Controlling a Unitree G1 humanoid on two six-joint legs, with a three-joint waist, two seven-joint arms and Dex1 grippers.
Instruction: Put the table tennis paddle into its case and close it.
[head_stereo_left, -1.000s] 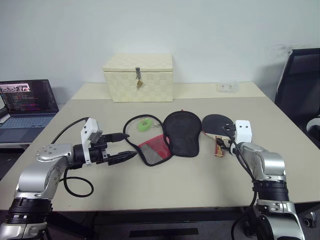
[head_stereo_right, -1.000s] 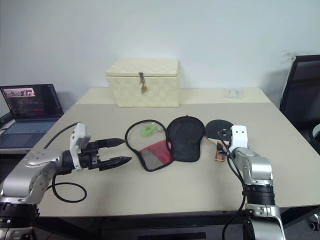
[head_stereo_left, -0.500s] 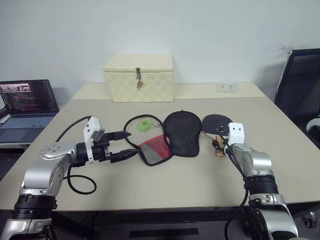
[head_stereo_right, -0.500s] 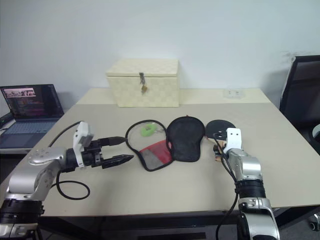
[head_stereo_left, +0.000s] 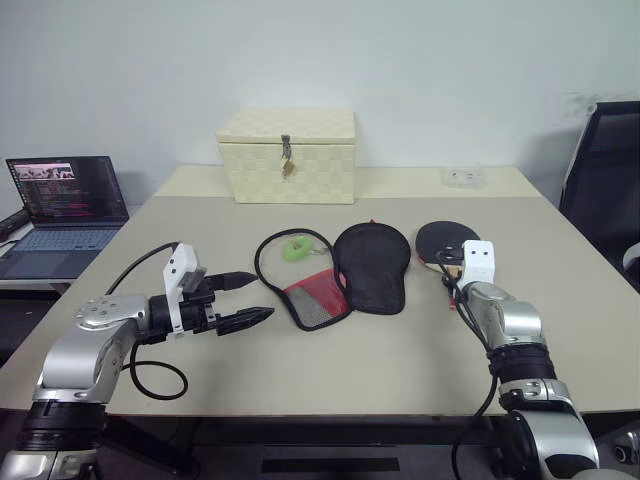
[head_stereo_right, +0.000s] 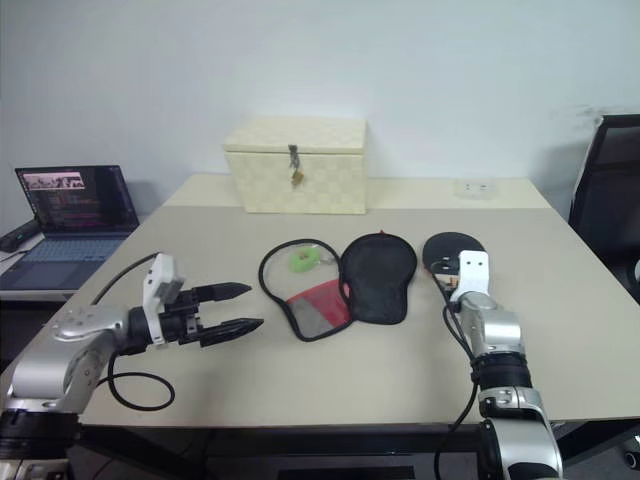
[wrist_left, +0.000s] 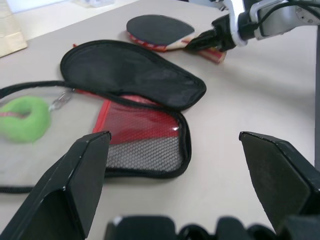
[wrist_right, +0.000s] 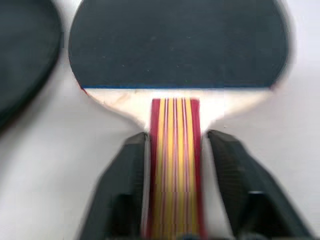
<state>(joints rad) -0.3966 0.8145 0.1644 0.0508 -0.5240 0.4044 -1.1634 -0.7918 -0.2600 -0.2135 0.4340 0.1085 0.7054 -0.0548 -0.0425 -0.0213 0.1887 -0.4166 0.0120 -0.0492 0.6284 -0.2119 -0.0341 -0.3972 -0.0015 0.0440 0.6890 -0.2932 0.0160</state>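
The table tennis paddle (head_stereo_left: 445, 240) lies flat at the right of the table, black blade away from me, its striped wooden handle (wrist_right: 174, 165) pointing toward my right arm. My right gripper (wrist_right: 177, 136) has a finger against each side of that handle and is shut on it. The case (head_stereo_left: 372, 265) lies unzipped in the middle, its black flap beside the red mesh section (head_stereo_left: 312, 298). The black rim of its mesh half loops around a green ring (head_stereo_left: 295, 249). Short of the mesh section and left of it, my left gripper (head_stereo_left: 262, 294) hovers open, holding nothing.
A cream woven box (head_stereo_left: 288, 155) with a latch stands at the back of the table (head_stereo_left: 350, 370). An open laptop (head_stereo_left: 65, 200) sits on a side surface to the left. A black chair (head_stereo_left: 605, 170) stands at the right. A small white item (head_stereo_left: 462, 177) lies at the far right.
My right gripper has pushed forward along the paddle's handle and closed on it. The left gripper has stayed put and open. The view itself has shifted slightly.
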